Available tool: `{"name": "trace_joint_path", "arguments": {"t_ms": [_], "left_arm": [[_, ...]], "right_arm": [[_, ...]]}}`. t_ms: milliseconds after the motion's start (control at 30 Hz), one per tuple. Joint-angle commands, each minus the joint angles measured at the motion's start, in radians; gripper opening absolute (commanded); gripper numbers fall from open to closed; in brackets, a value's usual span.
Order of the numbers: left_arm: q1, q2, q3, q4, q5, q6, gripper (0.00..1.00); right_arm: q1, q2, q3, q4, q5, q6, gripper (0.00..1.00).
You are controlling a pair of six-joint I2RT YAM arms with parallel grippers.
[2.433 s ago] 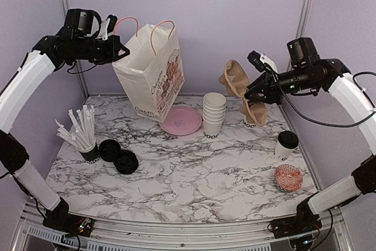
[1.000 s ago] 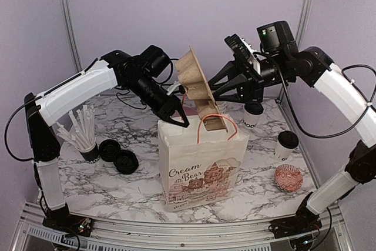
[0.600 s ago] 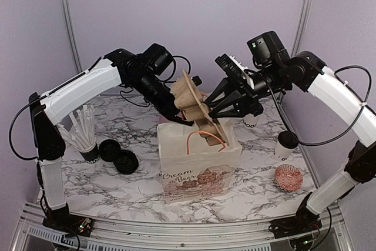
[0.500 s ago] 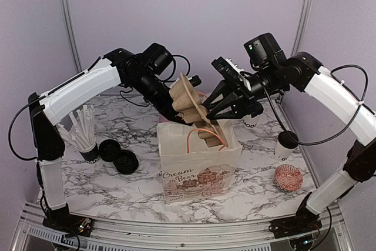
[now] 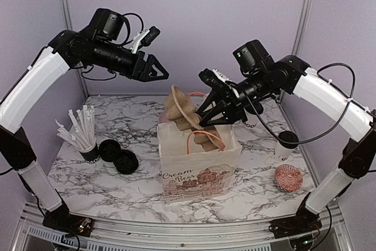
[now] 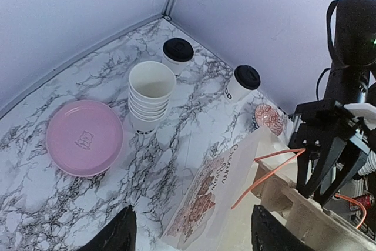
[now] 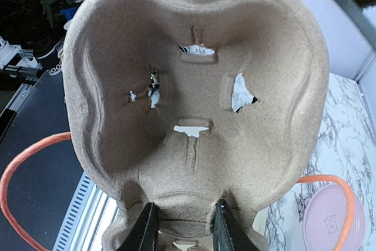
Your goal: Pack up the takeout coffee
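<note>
Top external view, my left gripper (image 6: pixel 191 216) raised above the white paper bag (image 5: pixel 200 168), fingers apart, empty, my right gripper (image 7: pixel 185 224) clamped on the pulp cup carrier (image 7: pixel 194 86), carrier tilted into the bag mouth, two takeout coffees (image 6: pixel 242 82) upright on the marble table (image 5: pixel 106 186), outside the bag.

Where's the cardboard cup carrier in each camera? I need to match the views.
Top external: carrier at centre, sticking up out of the bag.
Left wrist: bottom right corner, only its edge in view.
Right wrist: fills most of the frame.
Shared landmark: the bag's orange handle.
</note>
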Motion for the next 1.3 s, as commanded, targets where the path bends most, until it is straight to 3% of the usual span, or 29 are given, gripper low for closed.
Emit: {"name": "trace_joint_path", "arguments": {"t_ms": [0, 367, 667, 900, 1267], "left_arm": [[0.052, -0.082, -0.107, 0.128, -0.061, -0.054, 0.67], [0.171, -0.134, -0.281, 0.192, -0.145, -0.021, 0.68], [0.243, -0.142, -0.372, 0.255, -0.11, -0.02, 0.68], [0.287, -0.133, -0.429, 0.3, -0.06, -0.038, 0.68], [0.341, -0.146, -0.52, 0.369, 0.006, -0.063, 0.67]], "right_arm": [[0.032, 0.026, -0.006, -0.002, 0.11, -0.01, 0.2], [0.144, 0.138, 0.046, -0.162, 0.367, -0.061, 0.22], [0.158, 0.136, 0.049, -0.213, 0.476, -0.075, 0.22], [0.223, 0.152, -0.028, -0.196, 0.692, -0.101, 0.22], [0.261, 0.291, 0.018, -0.258, 0.699, -0.108, 0.3]]}}
